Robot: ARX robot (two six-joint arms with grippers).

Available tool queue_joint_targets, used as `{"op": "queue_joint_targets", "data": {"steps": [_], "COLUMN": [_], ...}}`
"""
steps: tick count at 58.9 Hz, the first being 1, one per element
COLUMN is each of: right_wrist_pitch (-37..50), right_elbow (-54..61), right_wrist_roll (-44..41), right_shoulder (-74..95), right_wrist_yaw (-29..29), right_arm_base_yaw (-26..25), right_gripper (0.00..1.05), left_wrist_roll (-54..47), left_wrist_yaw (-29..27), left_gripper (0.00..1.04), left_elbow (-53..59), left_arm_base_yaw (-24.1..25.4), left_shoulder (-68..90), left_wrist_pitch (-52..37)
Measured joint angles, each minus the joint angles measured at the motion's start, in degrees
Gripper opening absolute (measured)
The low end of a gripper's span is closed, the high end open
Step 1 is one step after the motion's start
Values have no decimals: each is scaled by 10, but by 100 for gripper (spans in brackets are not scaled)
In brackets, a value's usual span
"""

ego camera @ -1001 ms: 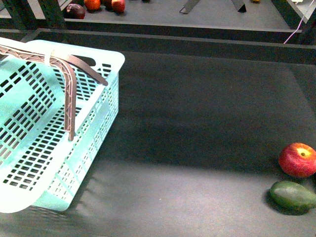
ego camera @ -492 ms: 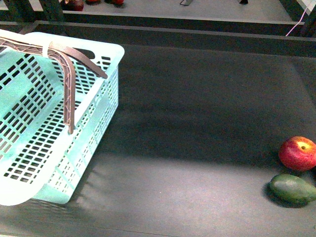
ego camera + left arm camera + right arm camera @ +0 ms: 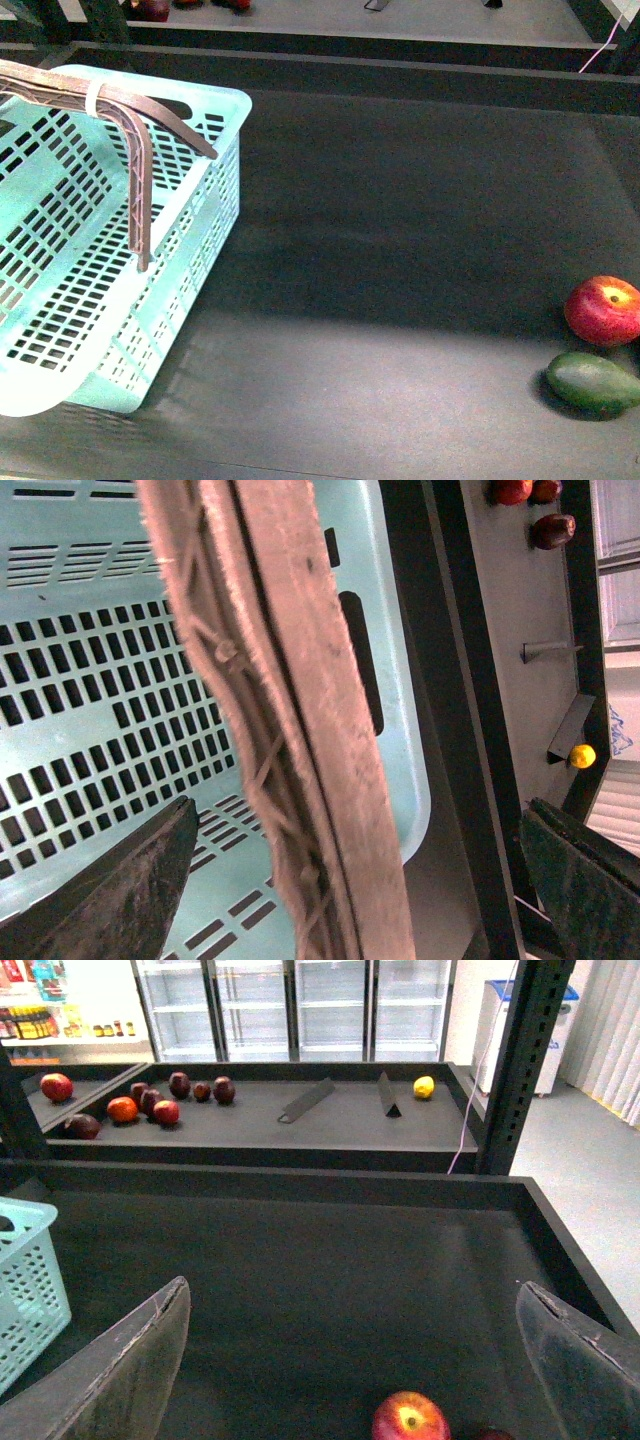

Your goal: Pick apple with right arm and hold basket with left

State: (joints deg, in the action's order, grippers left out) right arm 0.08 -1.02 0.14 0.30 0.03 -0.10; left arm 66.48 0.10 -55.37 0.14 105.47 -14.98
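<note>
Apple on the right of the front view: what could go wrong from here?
1. The avocado lies right next to the apple; the wide-open right gripper could nudge or catch it instead.
2. The apple is round and glossy, so an off-centre close may roll it away.
3. The left gripper straddles the handle of the basket with jaws open; nothing grips it, so the basket could shift.
</note>
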Motion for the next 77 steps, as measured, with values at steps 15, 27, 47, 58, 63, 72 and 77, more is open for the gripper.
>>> {"op": "queue_joint_targets", "data": {"steps": [15, 27, 47, 58, 63, 72, 77], "right_wrist_pitch": [0, 0, 0, 0, 0, 0, 0], "right_elbow": [0, 0, 0, 0, 0, 0, 0], "right_wrist_roll": [0, 0, 0, 0, 0, 0, 0], "right_shoulder": [0, 0, 0, 0, 0, 0, 0], "right_wrist_yaw": [0, 0, 0, 0, 0, 0, 0], "right_arm_base_yaw": [0, 0, 0, 0, 0, 0, 0], "right_gripper": [96, 96, 96, 96, 96, 96, 96], "left_wrist_roll": [17, 17, 49, 31, 16, -4, -15], "left_wrist_yaw": [-7, -18, -35, -42, -42, -41, -41], "left_gripper": [97, 63, 17, 17, 17, 17, 17], "left_elbow": [-21, -21, -48, -42, -41, -49, -69], "left_arm_base_yaw": [15, 21, 4, -30, -54, -110, -145], "left_shoulder": [27, 37, 48, 20, -3, -57, -70], "left_wrist_pitch": [3, 12, 37, 56, 67, 89, 100]}}
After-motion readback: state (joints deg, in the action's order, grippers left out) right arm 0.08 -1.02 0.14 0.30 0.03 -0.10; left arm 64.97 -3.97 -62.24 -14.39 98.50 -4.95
